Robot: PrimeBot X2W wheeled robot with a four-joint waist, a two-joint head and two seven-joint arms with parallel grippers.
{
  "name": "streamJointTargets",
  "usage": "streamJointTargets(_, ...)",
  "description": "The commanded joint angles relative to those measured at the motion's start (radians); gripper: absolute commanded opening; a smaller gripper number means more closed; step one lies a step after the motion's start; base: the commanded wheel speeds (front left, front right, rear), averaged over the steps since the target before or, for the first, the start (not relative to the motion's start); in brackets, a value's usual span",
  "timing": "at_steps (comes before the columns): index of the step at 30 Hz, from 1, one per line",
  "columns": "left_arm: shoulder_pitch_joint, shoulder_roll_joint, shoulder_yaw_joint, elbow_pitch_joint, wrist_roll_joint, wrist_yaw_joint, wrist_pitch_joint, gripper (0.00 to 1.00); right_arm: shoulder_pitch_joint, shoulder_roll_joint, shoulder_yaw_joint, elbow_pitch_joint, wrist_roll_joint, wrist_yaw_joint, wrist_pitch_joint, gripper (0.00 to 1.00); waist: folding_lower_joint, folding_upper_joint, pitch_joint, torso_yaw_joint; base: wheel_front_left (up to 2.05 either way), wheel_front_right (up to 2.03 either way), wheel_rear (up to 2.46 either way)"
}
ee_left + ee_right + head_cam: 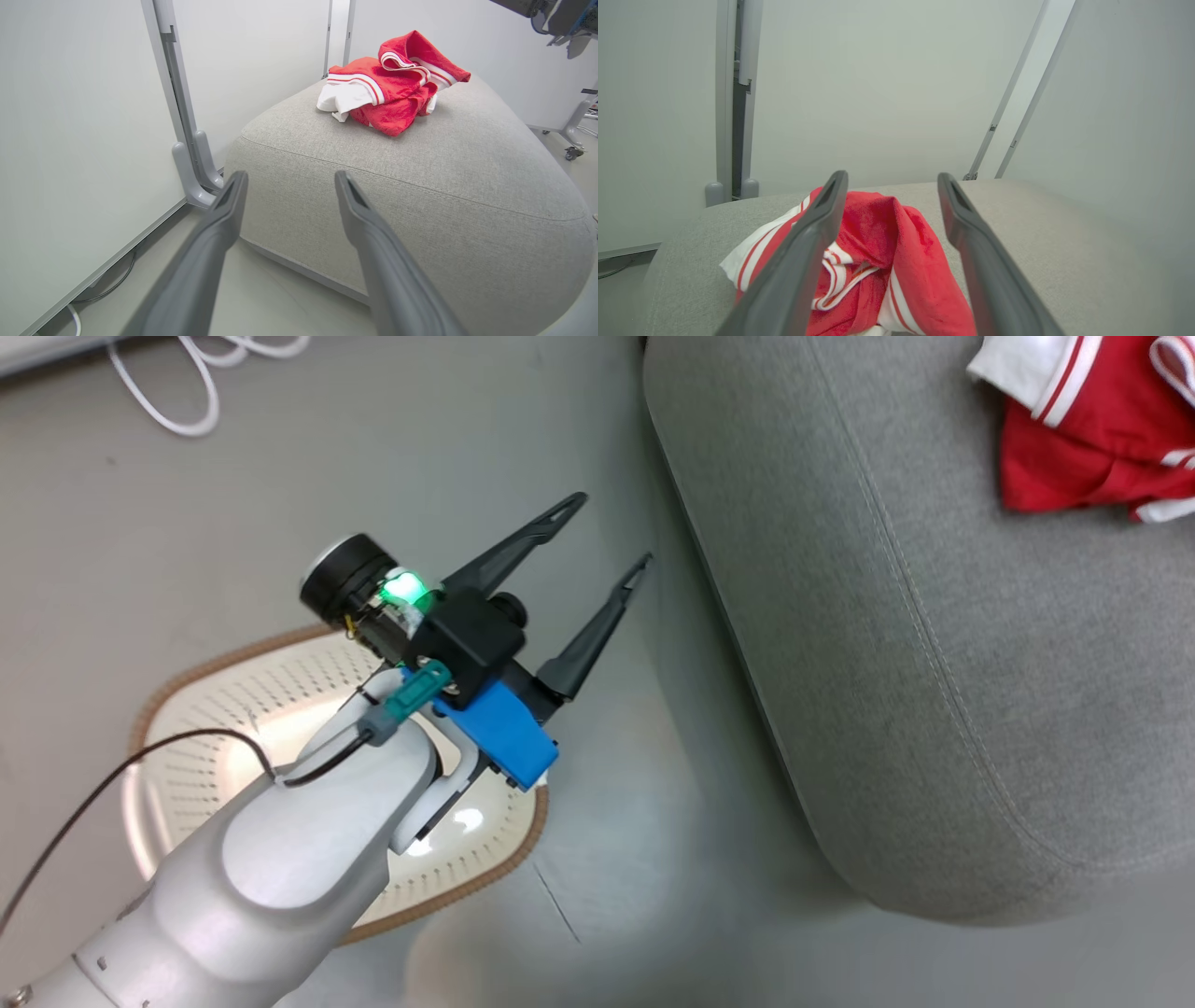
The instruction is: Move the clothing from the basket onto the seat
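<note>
The red clothing (pixel 1092 429) with white stripes lies bunched on the grey seat (pixel 934 663) at the upper right of the head view. My left gripper (pixel 616 527) is open and holds nothing; it hangs over the floor between the basket (pixel 215 709) and the seat's edge, pointing at the seat. The cream basket with its brown rim sits under my left forearm, which hides much of it; the part that shows holds no clothing. In the left wrist view the left gripper (pixel 290 173) faces the seat (pixel 444 186) and the clothing (pixel 392 88). My right gripper (pixel 893 173) stands open back from the clothing (pixel 878 261) on the seat (pixel 1041 233), pointing level.
A white cable (pixel 187 392) loops on the grey floor at the far left. White wall panels on grey posts (pixel 187 140) stand behind the seat. A wheeled stand (pixel 572 140) is beyond the seat's far side. Bare floor runs between basket and seat.
</note>
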Motion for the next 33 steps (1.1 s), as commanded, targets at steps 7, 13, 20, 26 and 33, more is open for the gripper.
streamJointTargets(7,0.091,0.006,0.124,-0.001,-0.031,0.050,-0.017,1.00,0.056,0.044,0.120,-0.050,-0.016,-0.001,0.000,1.00,0.0001,-0.0001,-0.158,0.098,0.00,0.00,0.00)
streamJointTargets(13,0.209,0.008,0.286,-0.043,-0.012,0.081,-0.016,1.00,0.095,0.066,0.227,-0.077,-0.020,-0.001,0.000,1.00,0.0001,-0.0001,-0.232,0.172,0.00,0.00,0.00)
streamJointTargets(20,0.352,-0.031,0.468,-0.057,0.024,0.080,-0.016,1.00,0.142,0.098,0.325,-0.085,-0.005,-0.001,0.000,1.00,0.0001,-0.0001,-0.305,0.255,0.00,0.00,0.00)
streamJointTargets(26,0.465,-0.088,0.587,-0.059,0.073,0.055,-0.016,1.00,0.206,0.138,0.364,-0.089,0.015,-0.001,0.000,1.00,0.0001,-0.0001,-0.373,0.311,0.00,0.00,0.00)
streamJointTargets(33,0.583,-0.141,0.680,-0.060,0.146,0.009,-0.016,1.00,0.291,0.176,0.388,-0.084,0.048,-0.001,0.000,1.00,0.0001,-0.0001,-0.438,0.347,0.00,0.00,0.00)
